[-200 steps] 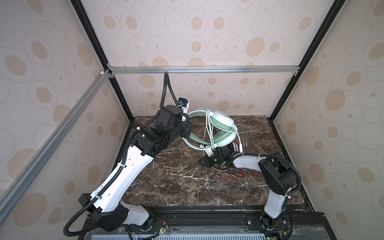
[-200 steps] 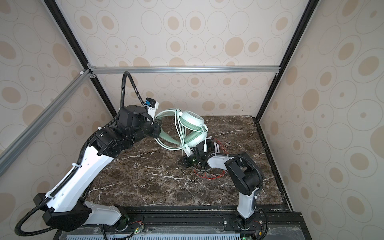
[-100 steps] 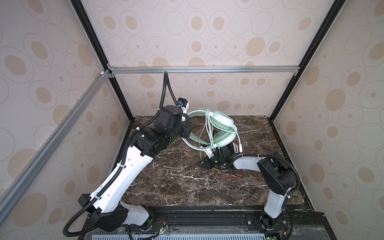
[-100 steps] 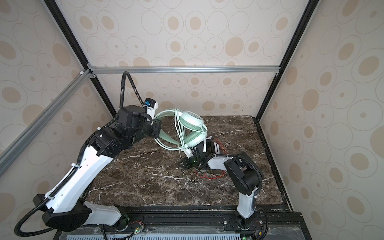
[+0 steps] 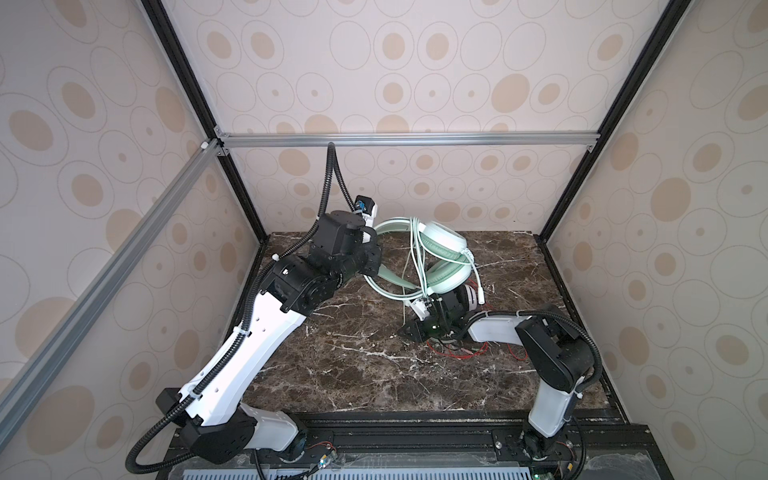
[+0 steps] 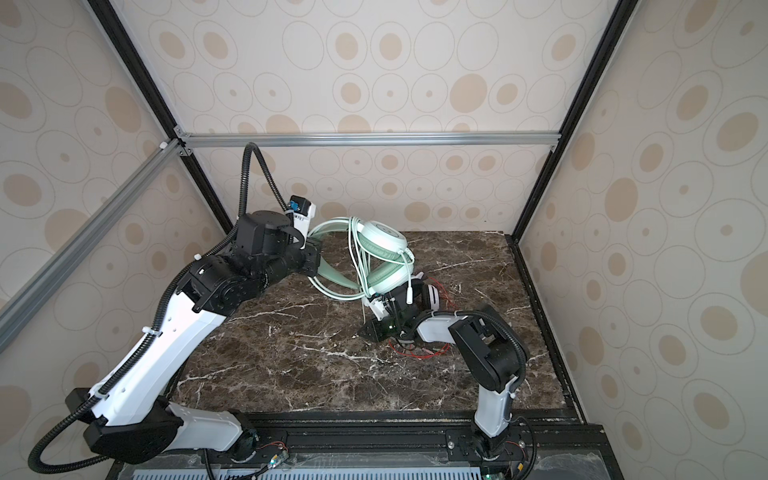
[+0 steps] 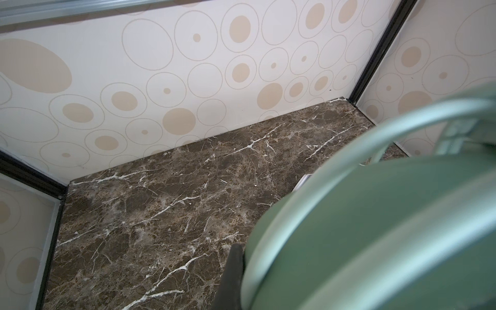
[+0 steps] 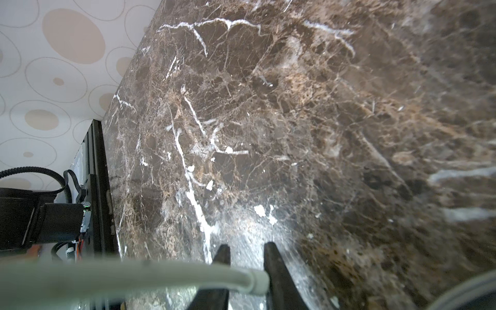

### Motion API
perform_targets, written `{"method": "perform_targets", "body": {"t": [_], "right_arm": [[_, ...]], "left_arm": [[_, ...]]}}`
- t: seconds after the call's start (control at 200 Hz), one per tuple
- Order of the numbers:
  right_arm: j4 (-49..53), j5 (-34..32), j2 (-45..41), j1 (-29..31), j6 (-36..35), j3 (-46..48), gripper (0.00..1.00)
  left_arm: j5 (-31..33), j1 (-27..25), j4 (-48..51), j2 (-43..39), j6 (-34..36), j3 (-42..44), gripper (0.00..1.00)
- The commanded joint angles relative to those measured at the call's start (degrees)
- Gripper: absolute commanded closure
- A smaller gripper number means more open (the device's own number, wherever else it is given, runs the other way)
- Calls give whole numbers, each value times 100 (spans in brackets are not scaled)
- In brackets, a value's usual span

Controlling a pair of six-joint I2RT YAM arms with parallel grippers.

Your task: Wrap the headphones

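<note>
The mint-green headphones (image 5: 442, 249) hang above the table at the back. My left gripper (image 5: 371, 262) is shut on their headband (image 7: 375, 228), with one dark finger (image 7: 230, 276) pressed against it. Their pale green cable (image 5: 417, 266) is looped over the band, and a white plug (image 5: 480, 295) dangles. One strand drops to my right gripper (image 5: 409, 330), which lies low on the table. Its fingers (image 8: 273, 265) stand a narrow gap apart. The cable end (image 8: 257, 281) crosses one finger into that gap; I cannot see whether it is clamped. The white-and-black headphones (image 5: 467, 297) lie under the mint ones, their red cable (image 5: 457, 353) beneath the right arm.
The dark marble table (image 5: 353, 365) is boxed in by patterned walls on three sides, with black frame posts (image 5: 557, 195) at the back corners. An aluminium bar (image 5: 395, 139) crosses overhead. The arms' bases sit on a black rail (image 5: 395, 440) at the front edge.
My right gripper has edged slightly to the right and toward the front of the table. The left arm and the mint-green headphones in it have stayed where they were.
</note>
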State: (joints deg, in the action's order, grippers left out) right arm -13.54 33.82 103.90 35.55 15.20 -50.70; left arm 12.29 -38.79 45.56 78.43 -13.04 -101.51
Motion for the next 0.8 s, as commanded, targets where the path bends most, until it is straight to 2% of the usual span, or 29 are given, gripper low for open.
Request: {"method": "perform_targets", "body": {"t": [0.0,0.34,0.595,0.795], "right_arm": [[98,-56,-391,40,5,226,77],[1448,-835,-1481,519,-515,737,78],[2039,-1562,-2141,923,-670,1145,78],[2636,-2300,-2583,1354,-742,1341,79]], "left_arm": [[314,88,-363,-254,-252,-212,100],[180,916,-591,-46,-508,-228,100],[-499,1759,-868,102,-630,-255,100],[-521,2108,-815,342,-585,-266,100]]}}
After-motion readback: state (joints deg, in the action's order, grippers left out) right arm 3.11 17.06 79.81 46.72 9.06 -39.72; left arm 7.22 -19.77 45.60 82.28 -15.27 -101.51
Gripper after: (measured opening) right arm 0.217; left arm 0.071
